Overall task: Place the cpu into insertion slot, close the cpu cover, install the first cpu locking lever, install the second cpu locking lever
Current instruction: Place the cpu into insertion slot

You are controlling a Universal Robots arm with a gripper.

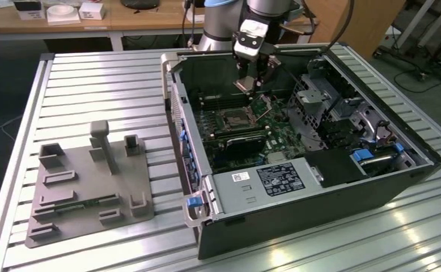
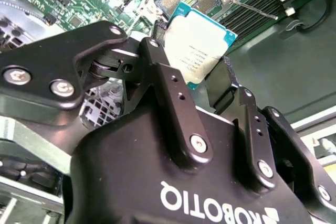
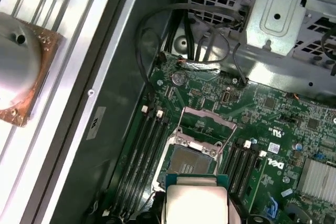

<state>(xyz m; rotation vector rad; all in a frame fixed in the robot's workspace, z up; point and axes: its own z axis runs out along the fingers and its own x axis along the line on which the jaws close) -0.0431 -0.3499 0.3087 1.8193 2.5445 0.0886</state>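
Observation:
My gripper hangs inside the open computer case, shut on the cpu. In the second wrist view the cpu is a flat square chip with a silver top, pinched at two opposite edges between the black fingers. The insertion slot lies below it and a little toward the case's front, on the green board. In the first wrist view the cpu hovers at the near edge of the open insertion slot. The cpu cover stands tilted up at the slot's far side.
Long memory slots flank the socket. A metal drive cage and loose black cables sit beyond it. A black card lies nearer the case front. A grey fixture plate rests on the slatted table. The robot arm's grey base stands outside the case.

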